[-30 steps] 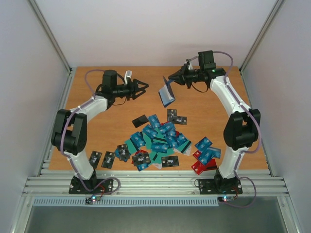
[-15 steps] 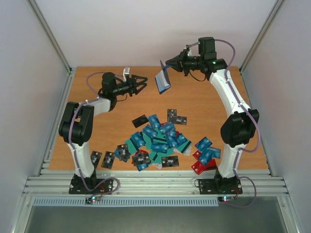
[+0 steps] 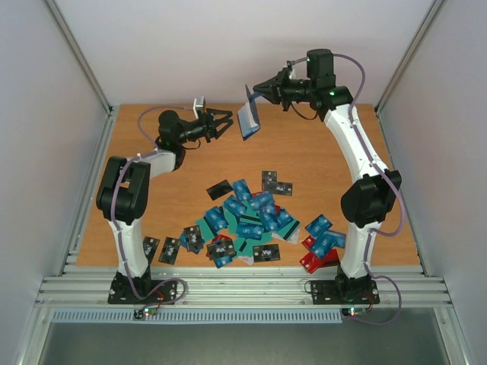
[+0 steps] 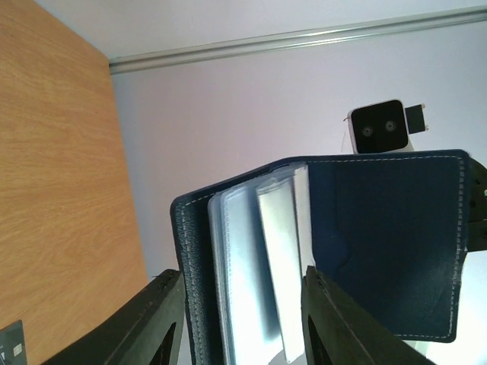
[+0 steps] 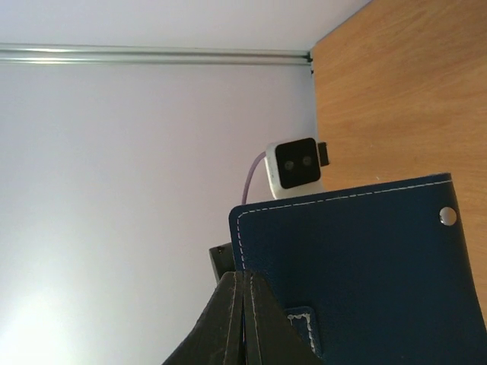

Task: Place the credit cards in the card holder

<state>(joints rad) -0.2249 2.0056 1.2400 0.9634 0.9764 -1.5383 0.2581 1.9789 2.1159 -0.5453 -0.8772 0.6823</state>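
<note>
Right arm: we note it lifted high off the table, elbow bent, forearm reaching back and toward its own left, near the rear wall.
Right pincer: closed tight, pinching the closing strap of the card holder.
Card holder: in the air over the far part of the table, hanging from the right pincer, folded open, between the two pincers. Clear sleeves fan out inside.
Left arm: stretched toward the back of the table, wrist pointing across at the holder.
Left pincer: jaws partly apart. In its wrist view the sleeves sit between the two fingers; we cannot tell whether they touch.
Credit cards: heaped on the table nearer the arm bases, well apart from the holder, with a few strays to either side.
</note>
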